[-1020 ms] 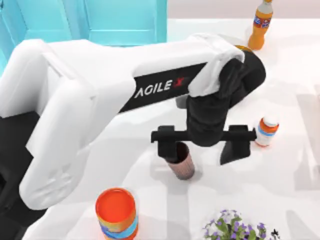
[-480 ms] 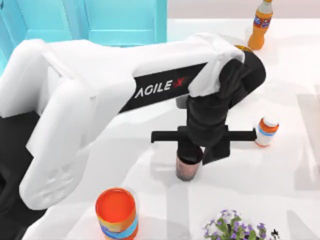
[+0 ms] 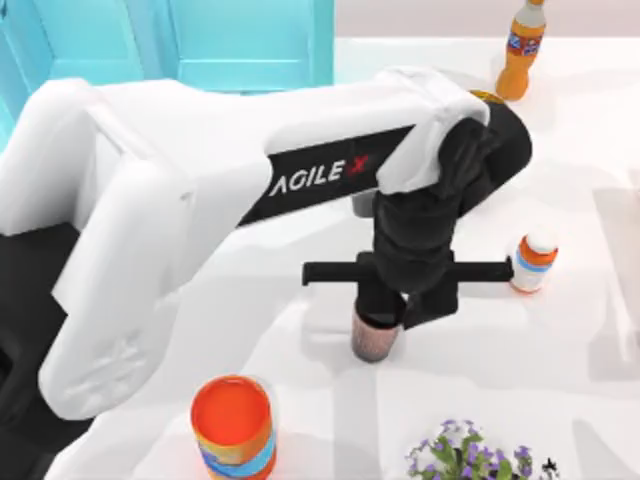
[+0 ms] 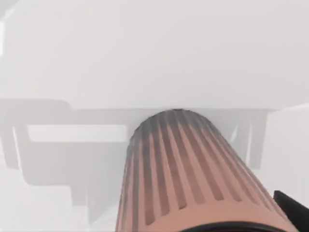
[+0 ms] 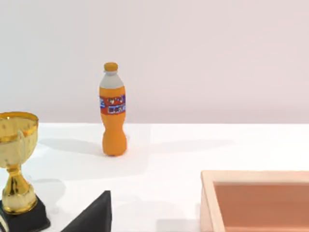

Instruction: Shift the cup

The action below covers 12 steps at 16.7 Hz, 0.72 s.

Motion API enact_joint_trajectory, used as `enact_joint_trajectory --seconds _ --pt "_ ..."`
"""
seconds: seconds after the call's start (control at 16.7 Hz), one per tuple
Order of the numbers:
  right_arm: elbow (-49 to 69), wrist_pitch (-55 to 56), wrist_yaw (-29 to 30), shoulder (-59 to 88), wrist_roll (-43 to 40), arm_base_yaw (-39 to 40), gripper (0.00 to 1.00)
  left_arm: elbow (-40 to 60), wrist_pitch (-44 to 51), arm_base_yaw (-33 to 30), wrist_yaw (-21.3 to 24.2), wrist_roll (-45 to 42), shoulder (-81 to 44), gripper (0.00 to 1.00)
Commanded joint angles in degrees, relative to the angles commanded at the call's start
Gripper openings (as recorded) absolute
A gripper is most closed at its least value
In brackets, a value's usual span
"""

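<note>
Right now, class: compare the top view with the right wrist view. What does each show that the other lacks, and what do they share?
Top view alone: the left hand closed on the ribbed cup, the orange cup with a blue band, a small white-capped bottle and purple flowers.

Right wrist view alone: a gold trophy on a black base and the corner of a tan tray.

Both: the orange soda bottle and the white table.

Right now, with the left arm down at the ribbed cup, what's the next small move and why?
Probably a short lift. The left tool sits closed around the rim of the cup, which stands upright on the table near the small white bottle; raising it first should keep its base from dragging.
</note>
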<state>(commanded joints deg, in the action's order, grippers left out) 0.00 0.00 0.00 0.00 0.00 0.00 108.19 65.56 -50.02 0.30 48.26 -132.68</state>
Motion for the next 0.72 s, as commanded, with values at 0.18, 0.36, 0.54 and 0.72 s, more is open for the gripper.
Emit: enact_joint_trajectory --seconds 0.18,0.36,0.54,0.72 --pt "0.0 0.0 0.0 0.0 0.0 0.0 1.00 -0.7 -0.1 0.8 0.1 -0.8 0.8 0.00" --pt "0.0 0.0 0.0 0.0 0.0 0.0 1.00 -5.7 -0.3 6.3 0.7 -6.2 5.8 0.00" --pt "0.0 0.0 0.0 0.0 0.0 0.0 1.00 -12.1 -0.4 14.3 1.3 -14.1 12.4 0.00" --pt "0.0 0.0 0.0 0.0 0.0 0.0 1.00 -17.5 -0.4 20.6 1.8 -20.4 17.9 0.00"
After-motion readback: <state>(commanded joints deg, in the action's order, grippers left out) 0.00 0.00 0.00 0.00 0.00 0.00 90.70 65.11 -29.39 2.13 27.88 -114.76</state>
